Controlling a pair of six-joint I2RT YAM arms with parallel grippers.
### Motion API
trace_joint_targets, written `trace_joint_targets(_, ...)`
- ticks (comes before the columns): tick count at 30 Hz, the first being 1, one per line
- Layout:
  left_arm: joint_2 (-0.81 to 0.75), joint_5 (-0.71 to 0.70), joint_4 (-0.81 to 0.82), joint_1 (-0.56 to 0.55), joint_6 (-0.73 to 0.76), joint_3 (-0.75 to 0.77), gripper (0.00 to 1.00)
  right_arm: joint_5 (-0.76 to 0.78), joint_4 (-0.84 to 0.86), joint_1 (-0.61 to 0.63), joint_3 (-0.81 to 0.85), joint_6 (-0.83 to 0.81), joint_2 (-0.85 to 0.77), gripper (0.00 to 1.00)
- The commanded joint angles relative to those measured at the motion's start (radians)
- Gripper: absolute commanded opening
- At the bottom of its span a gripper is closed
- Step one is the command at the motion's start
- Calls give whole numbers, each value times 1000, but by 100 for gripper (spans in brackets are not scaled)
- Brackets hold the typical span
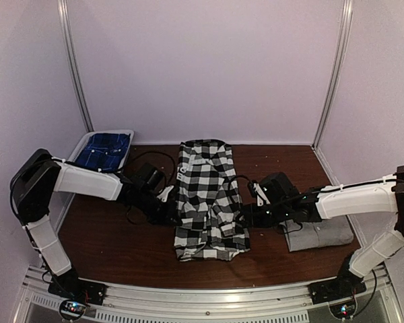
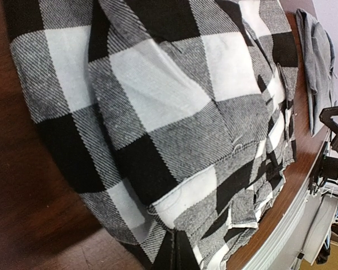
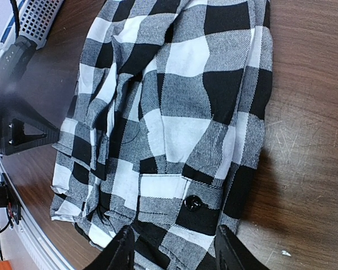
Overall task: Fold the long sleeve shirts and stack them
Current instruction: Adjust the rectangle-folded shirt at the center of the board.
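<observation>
The black-and-white checked flannel shirt (image 1: 209, 198) lies in the middle of the table, folded into a long strip running front to back. My left gripper (image 1: 171, 212) is at its left edge. In the left wrist view its fingers (image 2: 177, 253) are pressed together on top of the flannel, shut on the cloth. My right gripper (image 1: 246, 215) is at the shirt's right edge. It is open, its fingers (image 3: 123, 250) spread wide over the flannel (image 3: 174, 112) near a black button (image 3: 192, 202). The grey shirt (image 1: 320, 235) lies folded at the front right, under my right arm, and also shows in the left wrist view (image 2: 318, 67).
A white tray (image 1: 81, 145) at the back left holds a blue folded cloth (image 1: 104, 149). The brown table (image 1: 121, 242) is walled in by pale panels at the back and sides. A metal rail (image 1: 209, 296) runs along the near edge.
</observation>
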Motion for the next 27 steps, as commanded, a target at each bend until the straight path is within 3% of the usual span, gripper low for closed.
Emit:
trace_joint_targets(1,-29,24,22,11,15,-15,0,-1,-1,-5,4,-8,15,50)
trace_joint_targets(10,-20,18,28,11,22,-34,0,2,-9,-5,17,-9,19,50)
trace_joint_targets(14,-34,22,39,11,26,-40,13,-1,-14,-5,39,-9,28,50)
trace_joint_targets(20,-91,-22,-35,11,42,9,21,11,-38,-5,101,-15,42,49)
trace_joint_targets(27,-56,-34,-85,10,75,189,24,-32,-27,-35,200,-34,139,30)
